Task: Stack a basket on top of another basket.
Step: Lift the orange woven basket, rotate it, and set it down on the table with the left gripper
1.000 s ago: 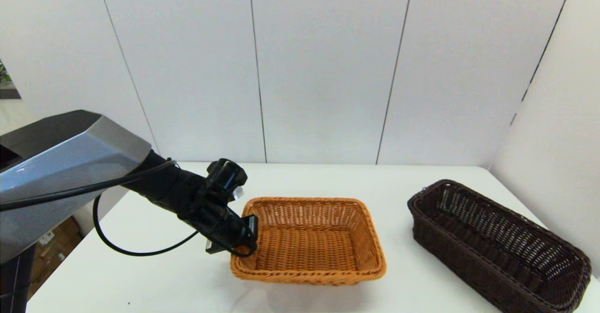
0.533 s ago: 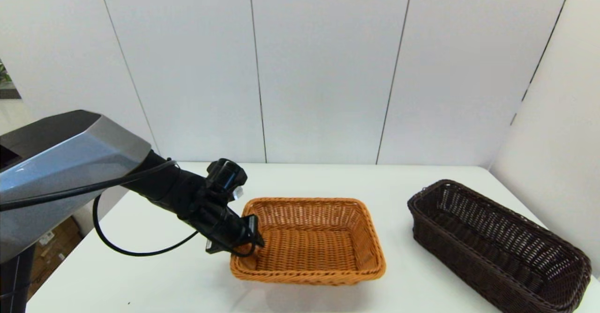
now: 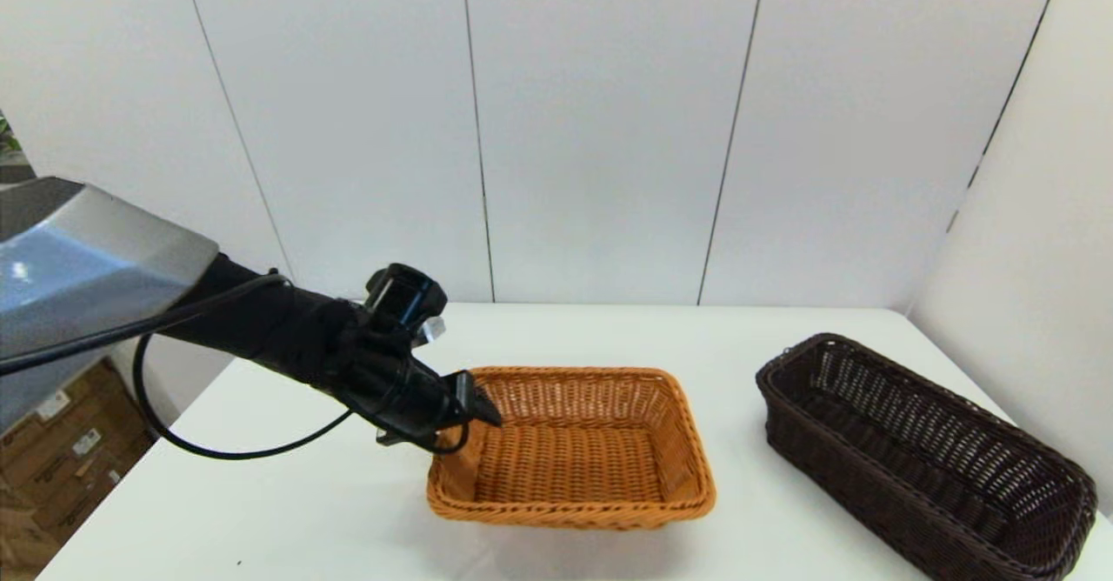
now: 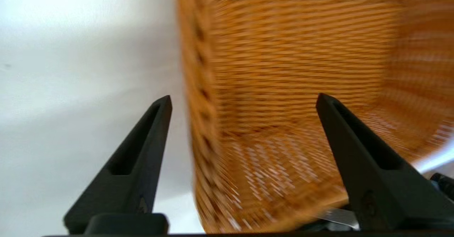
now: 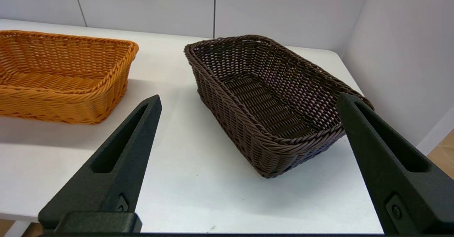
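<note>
Lifted slightly, left gripper [image 4: 242, 100] straddles orange basket's [image 3: 574, 446] left rim, fingers apart; dark basket [image 3: 922, 455] runs diagonally; right gripper [image 5: 248, 100], spread wide, shows only from its wrist.

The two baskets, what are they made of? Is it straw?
Both look woven like wicker. The orange basket has tight strands and a braided rim. The dark brown basket has open weave with gaps in its sides. Their smooth, even strands could be plastic rather than straw; the pictures can't settle it.

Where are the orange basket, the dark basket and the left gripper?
orange basket [image 3: 569, 455], head view, on its woven floor.
dark basket [image 5: 269, 102], right wrist view, on its inner floor.
left gripper [image 3: 481, 407], head view, between its fingertips at the orange basket's left rim.
</note>
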Robot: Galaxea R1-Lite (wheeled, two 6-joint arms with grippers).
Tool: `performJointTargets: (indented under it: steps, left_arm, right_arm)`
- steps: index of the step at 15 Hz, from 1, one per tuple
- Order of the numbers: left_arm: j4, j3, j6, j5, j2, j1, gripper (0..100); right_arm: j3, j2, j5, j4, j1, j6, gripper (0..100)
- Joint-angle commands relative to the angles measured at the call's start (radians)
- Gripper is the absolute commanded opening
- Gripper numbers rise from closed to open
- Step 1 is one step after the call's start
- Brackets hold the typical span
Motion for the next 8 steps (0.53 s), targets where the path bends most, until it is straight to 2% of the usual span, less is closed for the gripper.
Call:
performJointTargets:
  steps: [1, 5, 8]
  left_arm:
    - [0.052, 0.038, -0.003, 0.033, -0.250, 0.001, 100]
    - [0.121, 0.153, 0.083, 0.159, -0.531, 0.001, 100]
    - [0.183, 0.257, 0.161, 0.194, -0.781, 0.001, 100]
  right_arm:
    - [0.000, 0.000, 0.000, 0.000, 0.000, 0.000, 100]
    - [0.000, 0.000, 0.000, 0.000, 0.000, 0.000, 100]
    - [0.000, 0.000, 0.000, 0.000, 0.000, 0.000, 100]
